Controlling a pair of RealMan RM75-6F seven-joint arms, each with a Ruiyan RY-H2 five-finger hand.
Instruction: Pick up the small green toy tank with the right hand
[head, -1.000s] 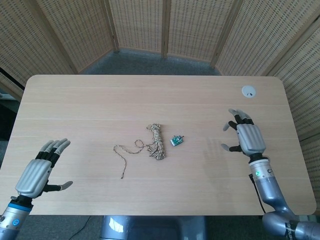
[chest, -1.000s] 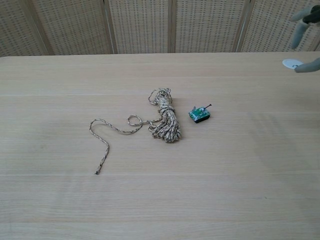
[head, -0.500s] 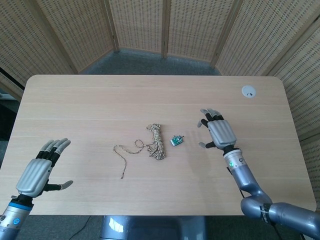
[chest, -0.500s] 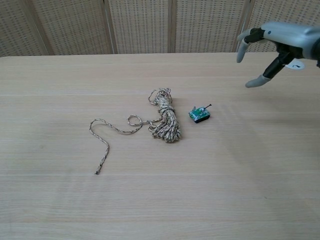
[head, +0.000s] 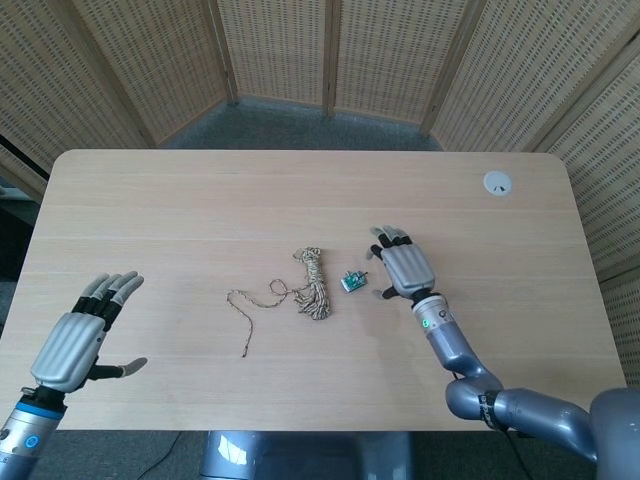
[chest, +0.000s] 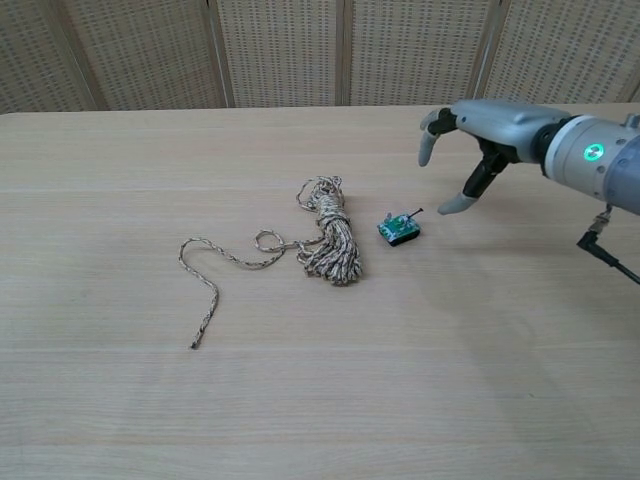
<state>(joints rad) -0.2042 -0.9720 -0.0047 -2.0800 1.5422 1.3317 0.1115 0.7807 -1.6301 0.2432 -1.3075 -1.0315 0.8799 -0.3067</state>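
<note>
The small green toy tank (head: 353, 281) (chest: 399, 229) sits on the wooden table (head: 300, 190), just right of a coiled rope. My right hand (head: 401, 268) (chest: 476, 140) hovers a short way to the tank's right, above the table, with its fingers spread and nothing in them. It is not touching the tank. My left hand (head: 82, 333) stays near the table's front left corner, fingers apart and empty; only the head view shows it.
A coil of tan rope (head: 313, 282) (chest: 333, 238) lies beside the tank on its left, with a loose tail (head: 245, 310) (chest: 205, 290) trailing left. A small white disc (head: 497, 182) sits at the table's far right. Woven screens stand behind the table.
My right hand has swept left across the table, from the right side to just beside the tank. The tank, the rope and my left hand have not moved.
</note>
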